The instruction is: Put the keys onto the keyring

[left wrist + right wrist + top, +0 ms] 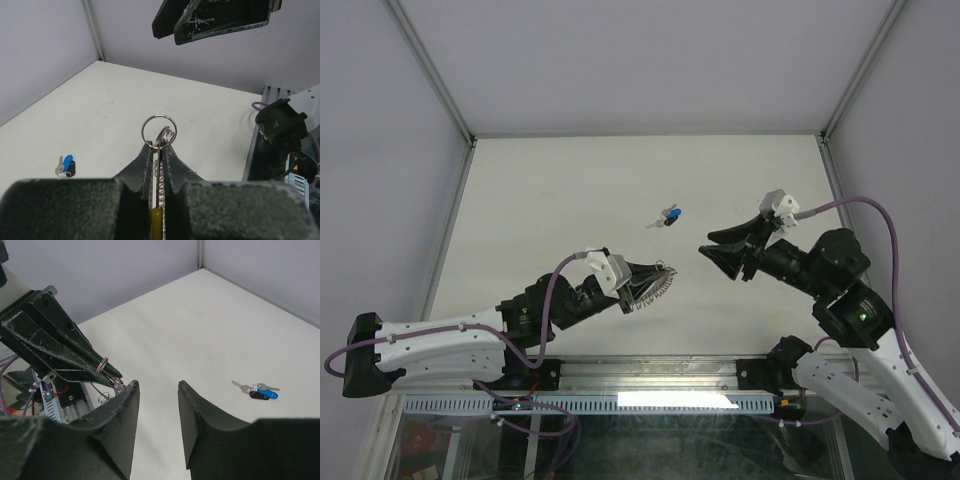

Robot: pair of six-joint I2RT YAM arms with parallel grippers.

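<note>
Your left gripper (663,273) clenches the keyring (159,116) above the desk (550,190); the keys (670,215) lie mid-desk, untouched, near your released right gripper (157,387).

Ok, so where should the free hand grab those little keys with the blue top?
Probably by the blue plastic head, coming straight down from above with the open right hand. The keys lie flat on the table, so nothing can slip under them sideways, and that head looks like their thickest part; the silver blades seem too thin to pinch.

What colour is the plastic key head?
The key head is bright blue, clearest in right wrist view.
</note>
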